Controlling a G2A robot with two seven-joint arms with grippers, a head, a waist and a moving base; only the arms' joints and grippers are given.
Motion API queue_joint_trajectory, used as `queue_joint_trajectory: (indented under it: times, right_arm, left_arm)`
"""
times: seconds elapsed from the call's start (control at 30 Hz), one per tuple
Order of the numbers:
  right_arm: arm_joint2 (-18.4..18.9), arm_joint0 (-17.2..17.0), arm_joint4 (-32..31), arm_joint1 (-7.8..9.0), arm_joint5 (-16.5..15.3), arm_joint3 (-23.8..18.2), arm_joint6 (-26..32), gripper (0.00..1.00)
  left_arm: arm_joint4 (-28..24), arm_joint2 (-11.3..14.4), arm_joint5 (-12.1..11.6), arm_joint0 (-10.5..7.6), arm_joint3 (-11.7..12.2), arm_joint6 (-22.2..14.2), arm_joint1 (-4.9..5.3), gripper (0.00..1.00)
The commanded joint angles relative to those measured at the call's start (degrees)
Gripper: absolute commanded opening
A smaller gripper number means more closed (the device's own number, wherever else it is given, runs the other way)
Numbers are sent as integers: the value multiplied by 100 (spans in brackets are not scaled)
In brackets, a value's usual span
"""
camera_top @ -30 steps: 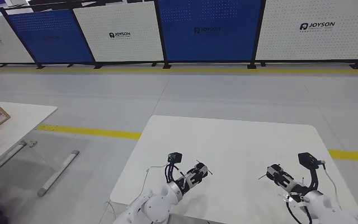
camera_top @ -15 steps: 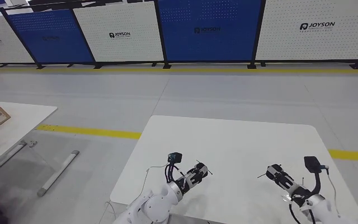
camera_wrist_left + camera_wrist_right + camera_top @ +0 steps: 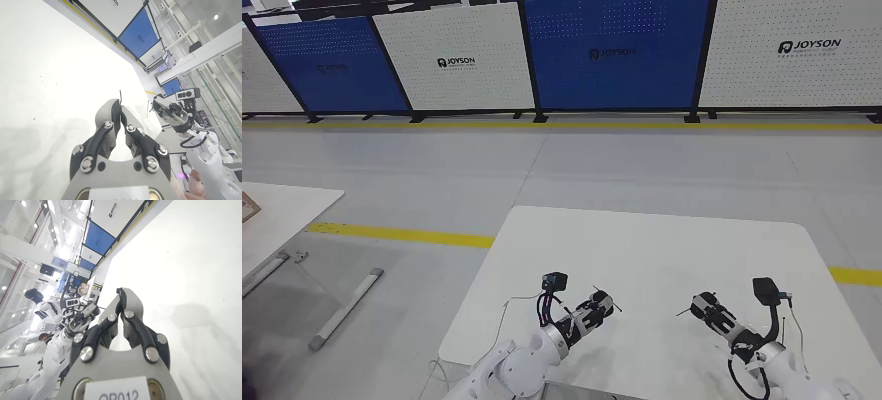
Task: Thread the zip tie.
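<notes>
My left gripper (image 3: 120, 107) is shut on a thin black zip tie (image 3: 120, 96), whose tip pokes out past the fingertips. From above, this gripper (image 3: 600, 302) hovers over the near left part of the white table (image 3: 662, 245), and the zip tie (image 3: 615, 306) points to the right. My right gripper (image 3: 121, 293) is shut on a second short black tie piece (image 3: 118, 290). It sits to the right of the left one (image 3: 702, 304), with its thin black strip (image 3: 683, 312) pointing left. A gap of bare table separates the two grippers.
The white table's front edge (image 3: 542, 368) lies well nearer to me than both grippers. Its far half is bare. A second white table (image 3: 282, 205) stands off to the left across the floor.
My right gripper has moved left across the table toward the left gripper, narrowing the gap. The left gripper has stayed put, still shut on its zip tie.
</notes>
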Motion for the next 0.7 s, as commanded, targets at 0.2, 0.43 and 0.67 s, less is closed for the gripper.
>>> queue_joint_trajectory:
  times: [0.2, 0.43, 0.67]
  right_arm:
    - [0, 0, 0, 0, 0, 0, 0, 0]
    - [0, 0, 0, 0, 0, 0, 0, 0]
    - [0, 0, 0, 0, 0, 0, 0, 0]
  left_arm:
    - [0, 0, 0, 0, 0, 0, 0, 0]
    - [0, 0, 0, 0, 0, 0, 0, 0]
    - [-45, 74, 76, -36, -124, 561, -51, 0]
